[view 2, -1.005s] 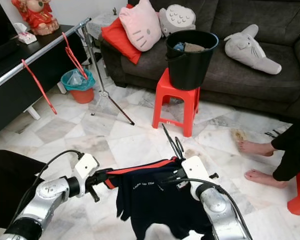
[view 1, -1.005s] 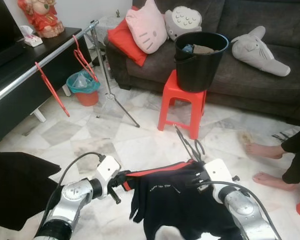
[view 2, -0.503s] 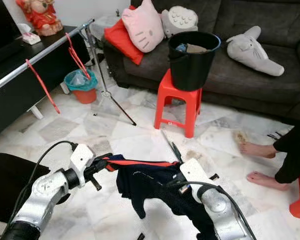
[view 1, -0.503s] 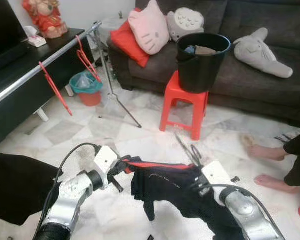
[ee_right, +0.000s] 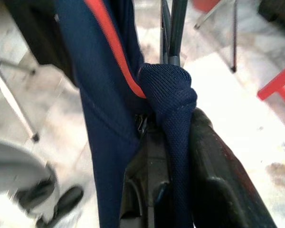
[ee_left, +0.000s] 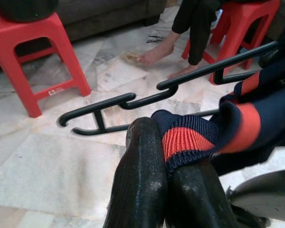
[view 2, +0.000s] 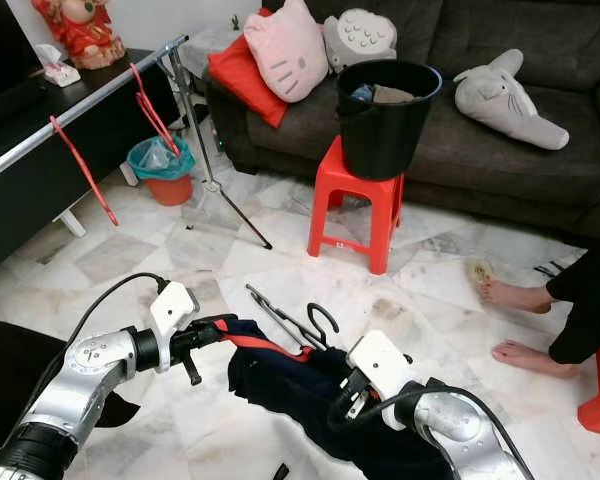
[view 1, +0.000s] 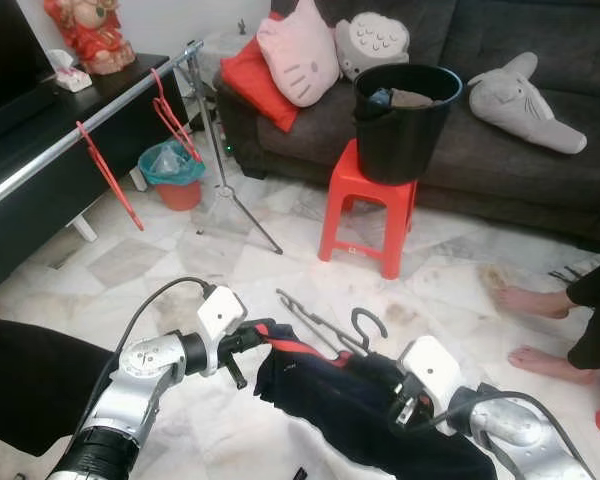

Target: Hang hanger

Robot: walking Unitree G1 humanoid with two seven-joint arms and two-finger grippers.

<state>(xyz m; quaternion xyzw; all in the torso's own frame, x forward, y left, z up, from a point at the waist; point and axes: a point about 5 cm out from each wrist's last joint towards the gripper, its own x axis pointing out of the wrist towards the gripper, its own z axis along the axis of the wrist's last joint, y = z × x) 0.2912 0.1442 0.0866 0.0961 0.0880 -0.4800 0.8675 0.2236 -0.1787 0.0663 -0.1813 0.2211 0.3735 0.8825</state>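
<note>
both grippers are pinching the navy shirt (view 1: 330, 400) on the black hanger (view 1: 325, 325), low and well short of the rail (view 1: 90, 115): left gripper (ee_left: 168, 156) clamping the collar, right gripper (ee_right: 173, 142) the fabric. the hanger could be slipping out of the bunched cloth.

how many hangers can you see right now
3: two red hangers on the metal rail at left, one nearer and one farther along, plus a black hanger in the navy shirt between the claws. More may be hidden.
</note>
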